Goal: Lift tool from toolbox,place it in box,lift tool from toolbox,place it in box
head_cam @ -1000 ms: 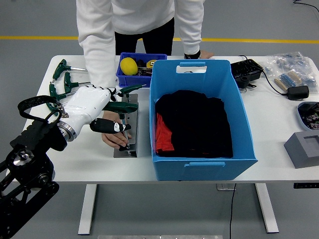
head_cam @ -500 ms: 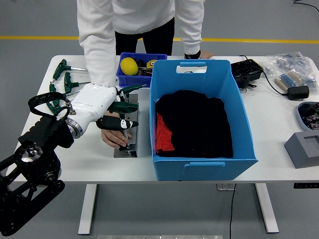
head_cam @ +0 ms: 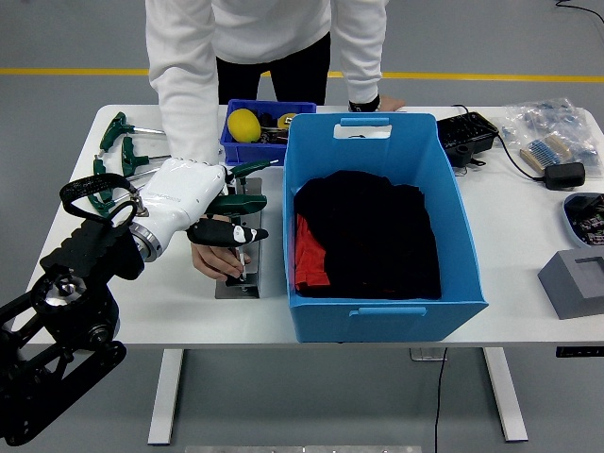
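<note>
Left hand (head_cam: 203,203) at the T-handle wrench (head_cam: 238,202) rack (head_cam: 238,247), centre-left; finger closure unclear.
Wrench probably rigid, light steel; its green crossbar looks the surest hold, before the blue box (head_cam: 377,311).

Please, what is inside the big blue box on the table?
The big blue box holds black cloth and a red item partly under it. The cloth covers anything beneath.

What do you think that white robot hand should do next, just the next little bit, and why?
Probably lift straight up. The left robot hand appears closed around a green-handled tool standing in the metal tool stand, which a person's hand steadies. The blue box waits beside it.
</note>
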Controlling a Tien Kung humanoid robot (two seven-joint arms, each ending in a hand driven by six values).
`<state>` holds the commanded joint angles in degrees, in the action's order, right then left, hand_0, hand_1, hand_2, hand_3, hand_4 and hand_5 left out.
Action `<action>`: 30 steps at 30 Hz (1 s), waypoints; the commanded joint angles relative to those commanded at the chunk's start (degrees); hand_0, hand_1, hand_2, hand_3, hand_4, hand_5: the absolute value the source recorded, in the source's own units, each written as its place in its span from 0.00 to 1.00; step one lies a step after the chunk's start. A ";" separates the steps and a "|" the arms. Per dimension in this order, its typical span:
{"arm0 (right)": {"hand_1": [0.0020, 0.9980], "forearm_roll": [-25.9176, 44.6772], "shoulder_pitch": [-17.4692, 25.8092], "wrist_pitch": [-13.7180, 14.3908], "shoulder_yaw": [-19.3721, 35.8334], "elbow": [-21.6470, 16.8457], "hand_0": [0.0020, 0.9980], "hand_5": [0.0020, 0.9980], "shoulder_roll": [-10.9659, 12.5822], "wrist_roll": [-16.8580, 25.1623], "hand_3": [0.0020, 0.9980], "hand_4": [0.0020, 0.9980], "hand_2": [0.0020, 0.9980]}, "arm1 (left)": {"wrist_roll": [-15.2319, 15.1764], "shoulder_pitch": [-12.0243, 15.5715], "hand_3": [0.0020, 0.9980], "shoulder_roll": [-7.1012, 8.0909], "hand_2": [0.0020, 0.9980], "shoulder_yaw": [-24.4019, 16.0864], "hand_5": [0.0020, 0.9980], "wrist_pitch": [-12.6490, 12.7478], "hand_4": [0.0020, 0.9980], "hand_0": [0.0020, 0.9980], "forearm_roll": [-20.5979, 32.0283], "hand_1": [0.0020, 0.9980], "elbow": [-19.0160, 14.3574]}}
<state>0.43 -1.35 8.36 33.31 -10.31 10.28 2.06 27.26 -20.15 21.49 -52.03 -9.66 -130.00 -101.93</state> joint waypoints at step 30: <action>0.68 0.70 -0.14 0.15 -0.93 0.00 0.71 0.79 -0.01 0.06 0.62 0.87 0.75 | -0.37 -0.42 0.58 -0.26 0.46 -0.24 0.82 -1.92 1.00 0.36 1.28 0.47 0.94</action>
<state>1.13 -1.49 8.51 32.39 -10.31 10.27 2.12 26.89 -20.57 21.23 -52.27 -11.58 -128.72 -100.99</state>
